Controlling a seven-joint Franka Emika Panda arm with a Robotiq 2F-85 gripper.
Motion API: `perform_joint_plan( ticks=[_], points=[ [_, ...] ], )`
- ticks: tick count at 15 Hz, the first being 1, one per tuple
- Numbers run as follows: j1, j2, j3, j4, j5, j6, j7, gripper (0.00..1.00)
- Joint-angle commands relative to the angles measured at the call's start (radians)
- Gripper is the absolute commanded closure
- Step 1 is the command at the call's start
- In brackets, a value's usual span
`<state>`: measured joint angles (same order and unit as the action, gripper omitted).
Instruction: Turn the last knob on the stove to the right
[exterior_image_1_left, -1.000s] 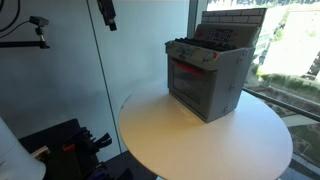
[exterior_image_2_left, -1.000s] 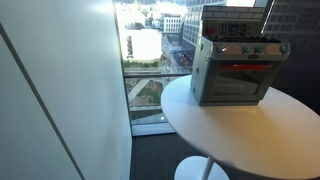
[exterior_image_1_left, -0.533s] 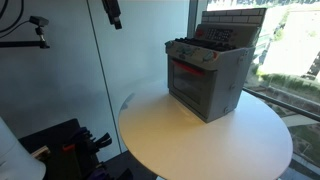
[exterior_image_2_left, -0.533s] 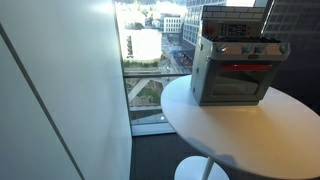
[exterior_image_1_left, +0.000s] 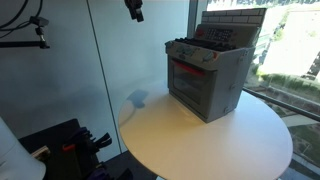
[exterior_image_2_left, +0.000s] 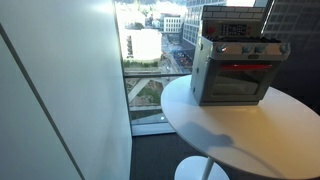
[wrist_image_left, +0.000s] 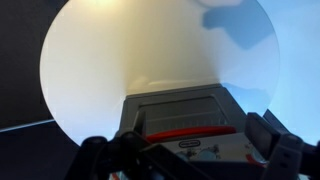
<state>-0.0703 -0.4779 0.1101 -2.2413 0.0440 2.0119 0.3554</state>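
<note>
The stove is a small grey toy oven with a red-trimmed window door and a brick-patterned back panel. It stands at the far side of the round white table in both exterior views, the stove on the table. A row of tiny knobs runs along its front top edge. My gripper hangs high above the table's edge, well away from the stove. In the wrist view the stove lies below my gripper, whose dark fingers stand wide apart and empty.
Large windows with buildings outside stand behind the stove. A white partition is beside the table. Dark equipment sits on the floor, and a camera on a mount is near the wall. The gripper's shadow falls on the table.
My gripper has moved sideways towards the stove, still high up. Its shadow now shows on the table top.
</note>
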Motion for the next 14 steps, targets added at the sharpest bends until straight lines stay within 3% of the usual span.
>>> perform_joint_plan(
  ticks=[1,8,14],
  points=[
    [-0.037,0.088,-0.008,0.105,-0.074,0.014,0.052,0.0],
    [-0.079,0.195,-0.06,0.191,-0.175,0.09,0.068,0.0],
    [-0.09,0.291,-0.119,0.245,-0.178,0.144,0.068,0.0]
  ],
)
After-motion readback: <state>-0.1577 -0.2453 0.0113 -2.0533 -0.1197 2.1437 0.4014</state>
